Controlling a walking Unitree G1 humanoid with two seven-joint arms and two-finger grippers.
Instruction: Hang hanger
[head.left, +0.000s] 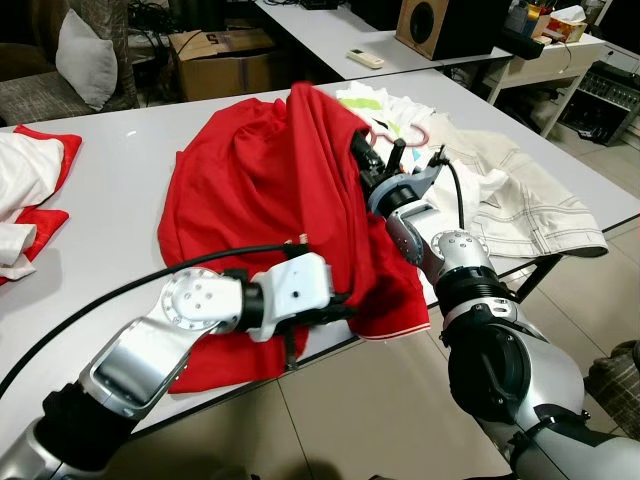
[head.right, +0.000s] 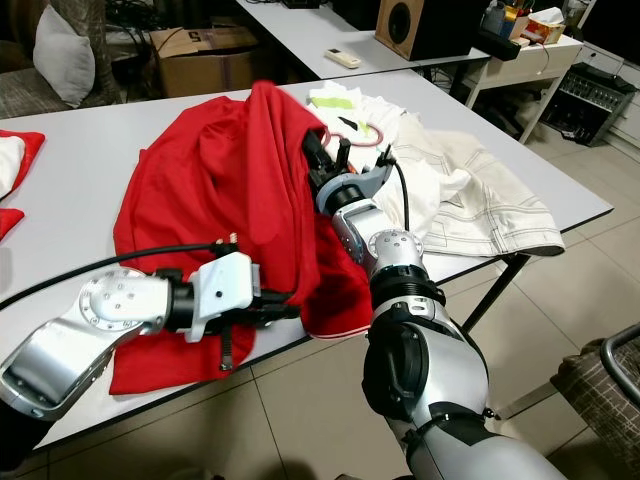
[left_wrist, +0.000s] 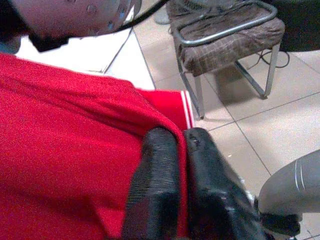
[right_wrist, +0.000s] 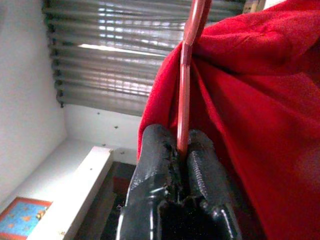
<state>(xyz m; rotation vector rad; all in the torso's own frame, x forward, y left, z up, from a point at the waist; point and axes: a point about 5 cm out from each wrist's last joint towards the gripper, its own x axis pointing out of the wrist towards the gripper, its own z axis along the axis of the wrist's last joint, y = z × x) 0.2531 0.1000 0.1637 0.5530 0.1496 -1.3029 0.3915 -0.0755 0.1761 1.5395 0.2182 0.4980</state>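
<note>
A red shirt (head.left: 260, 190) lies heaped on the grey table (head.left: 120, 150), with one part lifted into a peak at its far right side. My right gripper (head.left: 362, 152) reaches into that peak. In the right wrist view it (right_wrist: 181, 145) is shut on the thin bar of a red hanger (right_wrist: 184, 85), which runs up inside the shirt's folds. My left gripper (head.left: 345, 310) is at the table's front edge, shut on the shirt near its white-striped hem (left_wrist: 186, 112); its fingers (left_wrist: 155, 170) pinch the cloth.
A cream garment (head.left: 520, 200) and a white one lie right of the shirt. Red and white clothes (head.left: 30, 200) sit at the table's left end. A padded stool (left_wrist: 225, 40) stands on the tiled floor by the front right corner.
</note>
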